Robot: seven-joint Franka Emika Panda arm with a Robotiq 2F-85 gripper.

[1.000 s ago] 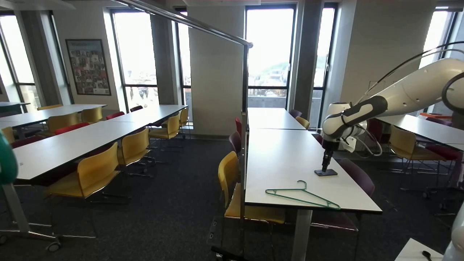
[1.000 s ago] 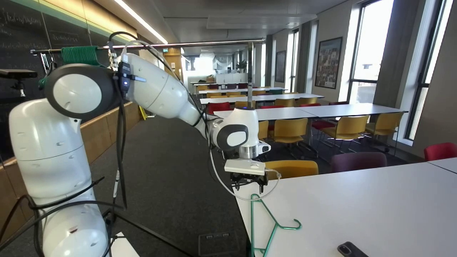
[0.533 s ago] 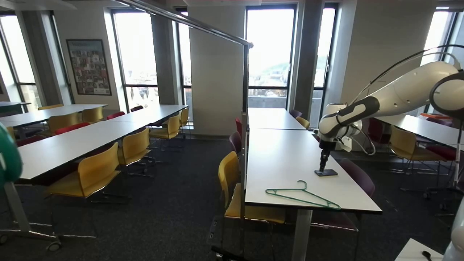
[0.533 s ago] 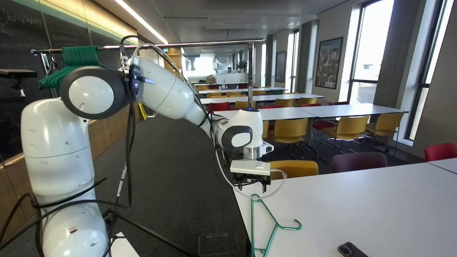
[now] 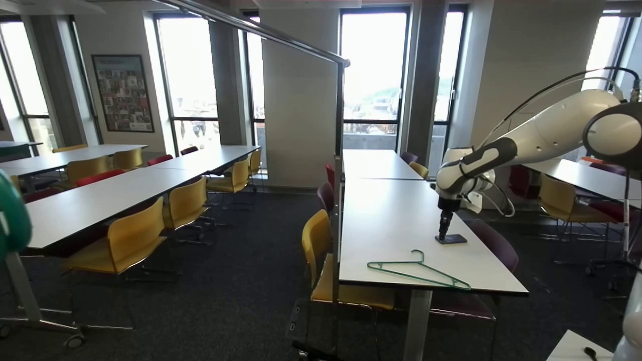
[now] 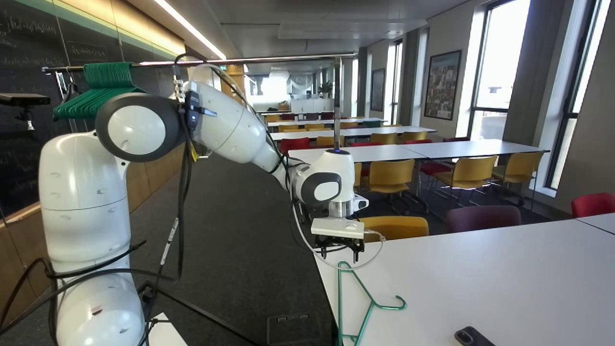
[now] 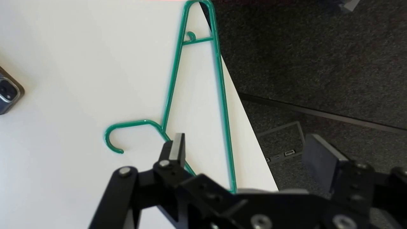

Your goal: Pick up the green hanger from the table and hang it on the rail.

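Observation:
The green hanger point(image 5: 396, 262) lies flat on the white table point(image 5: 386, 210), by its end edge. It also shows in an exterior view point(image 6: 339, 307) and in the wrist view point(image 7: 223, 95). My gripper point(image 7: 246, 152) is open and empty. In the wrist view its left finger point(image 7: 177, 148) overlaps the hanger's sloping arm, its right finger point(image 7: 321, 159) shows against the floor, and the long bar runs between them. In both exterior views the gripper point(image 6: 339, 256) points down, apart from the hanger. The hanger's near end is hidden behind the gripper body. The grey rail point(image 6: 288, 58) is high up.
A dark phone point(image 7: 8, 90) lies on the table near the hanger's hook side; it shows in both exterior views too point(image 5: 451, 239). Several green hangers point(image 6: 108, 75) hang at the rail's end behind the arm. The rail's post point(image 5: 339, 110) stands beside the table. Yellow chairs point(image 5: 317, 240) stand alongside.
The arm has shifted: the gripper moved slightly left in an exterior view and slightly right in an exterior view, and sits a little lower. It stays open. The hanger and phone have not moved.

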